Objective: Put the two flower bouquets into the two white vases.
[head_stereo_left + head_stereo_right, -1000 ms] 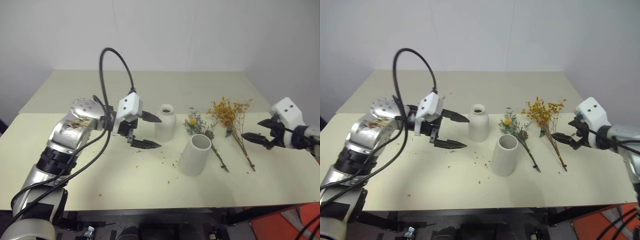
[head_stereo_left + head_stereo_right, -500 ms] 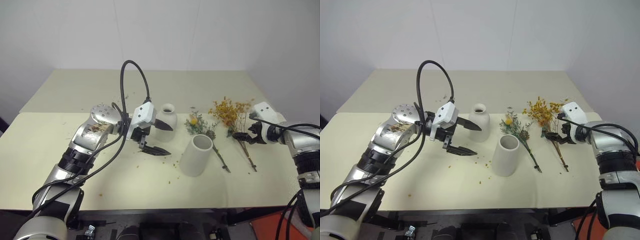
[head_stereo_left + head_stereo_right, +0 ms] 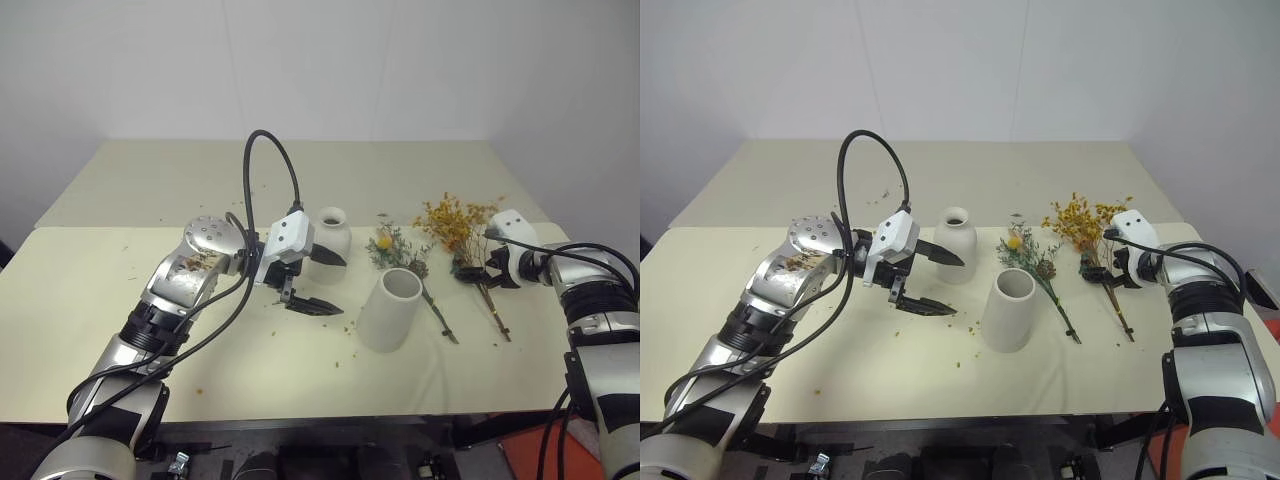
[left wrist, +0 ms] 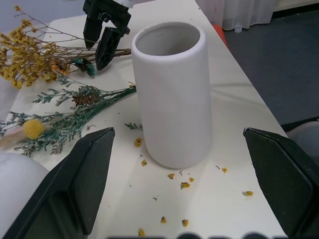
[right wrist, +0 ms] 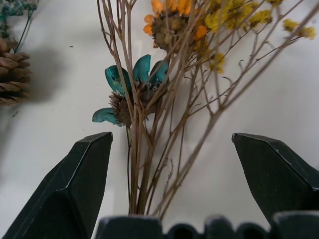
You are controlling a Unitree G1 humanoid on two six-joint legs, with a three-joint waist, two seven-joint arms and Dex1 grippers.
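The right end effector (image 3: 478,272) has come forward and down over the last second and now sits low at the yellow-orange bouquet (image 3: 462,228), its two black fingers spread wide on either side of the thin brown stems, just under the blossoms. In the right wrist view the stems (image 5: 149,164) run up between the fingers and nothing is gripped yet, so I judge that the pick of this bouquet is about to begin and needs only a closing. The left end effector (image 3: 312,280) has moved in toward the middle too; it hovers wide and empty just beside the bottle vase (image 3: 330,244) and points toward the cylinder vase (image 3: 390,309). Both vases stand upright and empty near the centre of the worktop (image 3: 120,290). The yellow-orange bouquet lies flat to the right of them, its long axis running from the blossoms at the far end to the cut stem ends near the front edge, slightly slanted. The grey-green bouquet (image 3: 398,252) lies between it and the vases, nearly parallel, with its yellow ball at the far end.
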